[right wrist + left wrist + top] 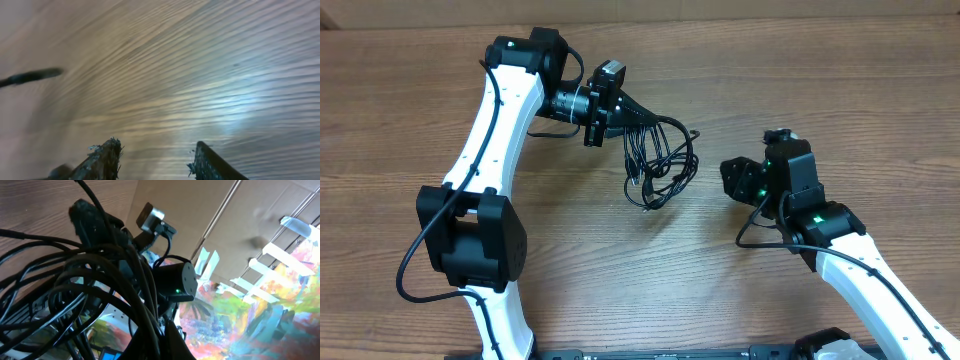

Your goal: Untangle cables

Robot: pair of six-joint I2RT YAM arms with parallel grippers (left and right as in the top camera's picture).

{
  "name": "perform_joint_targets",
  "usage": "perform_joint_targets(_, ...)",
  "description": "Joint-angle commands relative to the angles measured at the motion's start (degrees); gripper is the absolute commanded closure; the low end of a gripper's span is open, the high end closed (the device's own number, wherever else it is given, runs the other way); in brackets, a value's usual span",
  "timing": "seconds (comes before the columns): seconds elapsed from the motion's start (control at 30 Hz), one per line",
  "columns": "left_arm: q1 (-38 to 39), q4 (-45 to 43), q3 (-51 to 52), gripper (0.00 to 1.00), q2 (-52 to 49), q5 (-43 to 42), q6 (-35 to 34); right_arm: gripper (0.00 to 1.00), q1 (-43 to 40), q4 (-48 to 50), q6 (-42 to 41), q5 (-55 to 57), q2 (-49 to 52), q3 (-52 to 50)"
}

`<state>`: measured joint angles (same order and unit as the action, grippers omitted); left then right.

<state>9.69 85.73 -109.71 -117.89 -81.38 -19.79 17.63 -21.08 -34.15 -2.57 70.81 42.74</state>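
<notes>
Left claw [625,118] looks clamped on the cables [662,165]. I can't actually see the fingertips, since in the left wrist view the strands crowd right over the lens, but the whole bundle fans out from that one spot, so I'm calling it gripped. The wad hangs off it toward the middle of the table [440,80], loops all crossed through each other, with a few plug ends [633,178] dangling. From overhead I can't tell if the lowest loops touch the wood or float just above it. Right claw [157,150] is partly open with nothing in it, over bare wood, off to the right of the bundle and apart from it. A dark blurry strand [30,76] pokes in at the left edge of its camera, probably a cable end. What worries me is that if the right side goes in and bites several strands at once, pulling apart will just cinch the knot tighter. A plug could also hook inside a loop and jam. And since the left holds everything at one point, a hard tug might yank the lot out of its grip, and with that camera buried I wouldn't spot the slip.
</notes>
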Motion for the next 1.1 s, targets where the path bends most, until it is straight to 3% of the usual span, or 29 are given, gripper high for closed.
perform_joint_targets(0.0, 0.31, -0.46, -1.29, 0.96, 1.42, -2.21, -1.05, 0.49, -0.02, 0.48, -2.73, 3.76, 0.04, 0.09)
perform_joint_targets(0.27, -0.02, -5.44, -1.29, 0.94, 1.42, 2.71, -1.07, 0.37, -0.02, 3.93, -0.96, -17.66, 0.04, 0.09)
perform_joint_targets(0.4, -0.02, -7.37, -1.29, 0.81, 1.42, 9.75, -1.05, 0.33, -0.02, 6.05, -0.96, -21.94, 0.04, 0.09)
perform_joint_targets(0.43, -0.02, -7.93, -1.29, 0.69, 1.42, 13.75, -1.03, 0.33, -0.02, 6.34, -0.96, -21.99, 0.04, 0.09)
perform_joint_targets(0.47, 0.00, -8.17, -1.29, 0.51, 1.42, 17.49, -1.03, 0.32, -0.02, 6.45, -0.96, -21.99, 0.04, 0.09)
perform_joint_targets(0.5, 0.09, -8.15, -1.29, 0.23, 1.42, 24.13, -1.03, 0.32, -0.02, 6.45, -0.94, -21.97, 0.04, 0.09)
perform_joint_targets(0.53, 0.17, -7.98, -1.29, 0.00, 1.42, 29.22, -1.03, 0.32, -0.02, 6.40, -0.94, -21.99, 0.04, 0.09)
perform_joint_targets(0.93, 0.55, -3.61, -1.18, 0.00, 1.42, 70.69, -1.09, 0.31, -0.02, 6.43, -0.94, -21.97, 0.04, 0.09)
perform_joint_targets(1.07, 0.55, -3.80, -1.03, 0.00, 1.40, 72.96, -1.09, 0.31, -0.02, 6.43, -0.92, -21.92, 0.04, 0.09)
